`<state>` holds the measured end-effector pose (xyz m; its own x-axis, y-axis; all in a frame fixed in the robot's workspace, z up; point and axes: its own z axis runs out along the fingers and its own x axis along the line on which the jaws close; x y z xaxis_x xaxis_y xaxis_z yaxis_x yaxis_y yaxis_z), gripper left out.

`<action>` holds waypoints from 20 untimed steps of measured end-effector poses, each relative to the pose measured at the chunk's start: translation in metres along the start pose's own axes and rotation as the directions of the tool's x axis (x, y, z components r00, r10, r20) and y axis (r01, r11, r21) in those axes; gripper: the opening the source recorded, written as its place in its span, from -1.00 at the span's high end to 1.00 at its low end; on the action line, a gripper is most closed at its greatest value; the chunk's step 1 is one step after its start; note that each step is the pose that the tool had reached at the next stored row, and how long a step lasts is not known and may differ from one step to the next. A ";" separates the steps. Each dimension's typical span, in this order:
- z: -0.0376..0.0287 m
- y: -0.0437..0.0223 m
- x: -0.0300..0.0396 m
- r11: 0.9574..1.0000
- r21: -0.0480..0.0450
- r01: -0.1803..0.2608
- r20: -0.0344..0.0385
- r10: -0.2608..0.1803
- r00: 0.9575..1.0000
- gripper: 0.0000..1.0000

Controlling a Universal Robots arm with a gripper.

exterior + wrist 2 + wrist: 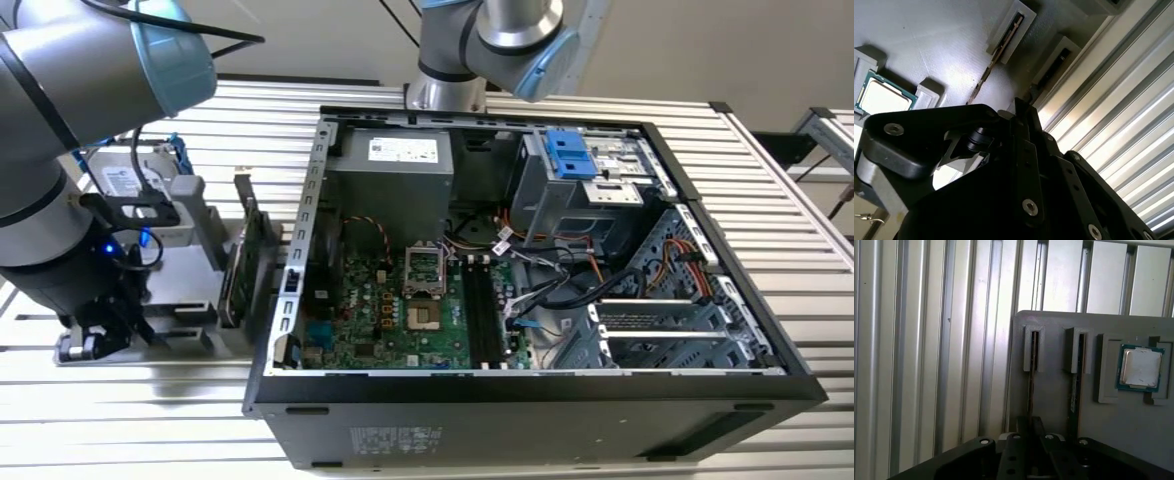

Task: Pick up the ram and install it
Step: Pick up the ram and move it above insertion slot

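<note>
- The gripper (1030, 429) was noted low over the grey holder plate (1051, 405), in line with the ram (1030, 385). The ram stood on edge in the outermost slot, nearest the plate's border.
- Whether the gripper was open or clamped could not be told, and contact with the ram could not be confirmed (the near end was masked by the gripper body).
- Risk logged: if so thin a stick were gripped off-centre, it could be cocked in its slot and jammed.
- Risk logged: a second stick (1074, 390) was set just beside the ram and could be nudged by a wide approach.
- Holder contents: two sticks in slots, and a processor (1140, 367) laid flat in its recess.
- In the open computer case (534, 410), a motherboard (374, 320) was seen, with loose cables (567, 290) near the memory slots (483, 315). A carried stick could be snagged there.
</note>
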<state>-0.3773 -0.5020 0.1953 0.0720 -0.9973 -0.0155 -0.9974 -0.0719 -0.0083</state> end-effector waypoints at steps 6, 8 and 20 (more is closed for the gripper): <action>0.0002 0.0000 0.0000 1.000 0.000 0.000 0.000 0.000 1.000 1.00; 0.0003 0.0000 0.0000 1.000 0.000 0.000 0.000 0.000 1.000 1.00; -0.0032 0.0000 -0.0001 1.000 0.000 0.000 0.000 0.000 1.000 1.00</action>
<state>-0.3773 -0.5019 0.1985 0.0720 -0.9973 -0.0157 -0.9974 -0.0719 -0.0084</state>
